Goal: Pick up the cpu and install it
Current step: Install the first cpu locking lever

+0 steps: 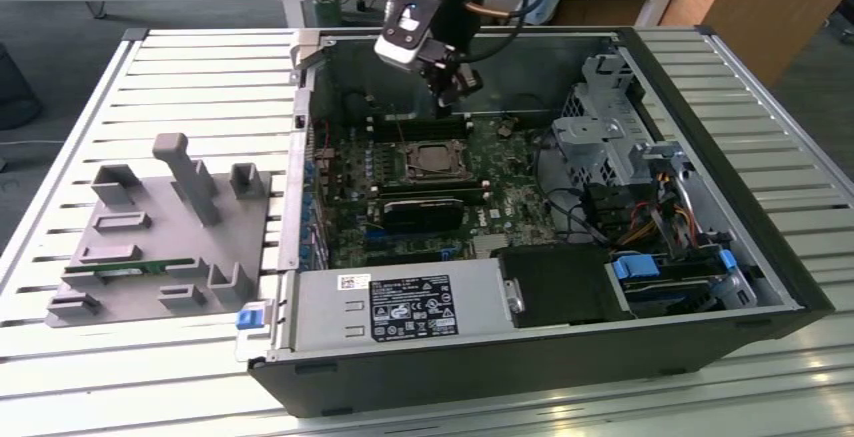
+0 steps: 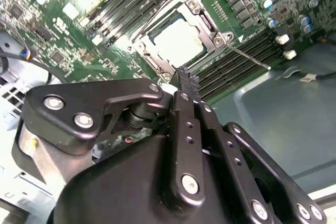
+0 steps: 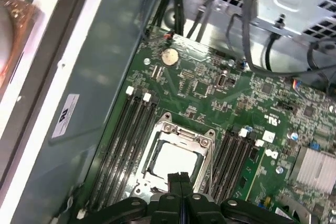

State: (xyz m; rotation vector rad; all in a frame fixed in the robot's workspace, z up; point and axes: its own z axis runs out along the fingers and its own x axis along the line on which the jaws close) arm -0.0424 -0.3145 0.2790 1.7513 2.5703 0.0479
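While the cpu (image 3: 176, 161) lies seated in the motherboard socket (image 3: 195, 137) inside the computer case (image 1: 747, 257), the hand (image 3: 179, 178) hovers just above it, fingers pressed together and empty. Sound practice: confirm the chip sits flat, corners aligned within the frame.

One open computer case (image 1: 747, 287) lies on one slatted table (image 1: 174, 67), with one motherboard (image 1: 400, 217) inside. One cpu (image 3: 176, 162) sits in one socket frame (image 3: 173, 129). One coin cell (image 3: 169, 56) shows. One grey holder block (image 1: 160, 247) carries what looks like one green memory stick (image 1: 114, 268). One gripper (image 1: 447, 107) hangs above.
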